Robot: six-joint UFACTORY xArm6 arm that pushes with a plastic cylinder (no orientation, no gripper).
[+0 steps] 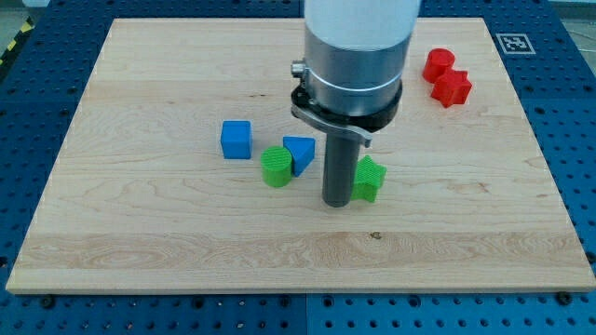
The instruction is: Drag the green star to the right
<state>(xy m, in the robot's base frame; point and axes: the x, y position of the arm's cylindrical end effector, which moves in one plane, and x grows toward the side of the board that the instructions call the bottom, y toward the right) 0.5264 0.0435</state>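
Observation:
The green star (371, 178) lies on the wooden board (140, 223) a little right of the middle. My tip (336, 202) stands right against the star's left side, touching it or nearly so, and hides part of it. A green cylinder (276, 167) stands to the left of the tip, with a blue triangular block (299, 154) touching its upper right side.
A blue cube (237, 140) sits left of the green cylinder. Two red blocks (439, 64) (452, 88) sit close together near the view's top right. The arm's grey body (358, 46) hangs over the board's top middle. A marker tag (514, 43) is at the top right corner.

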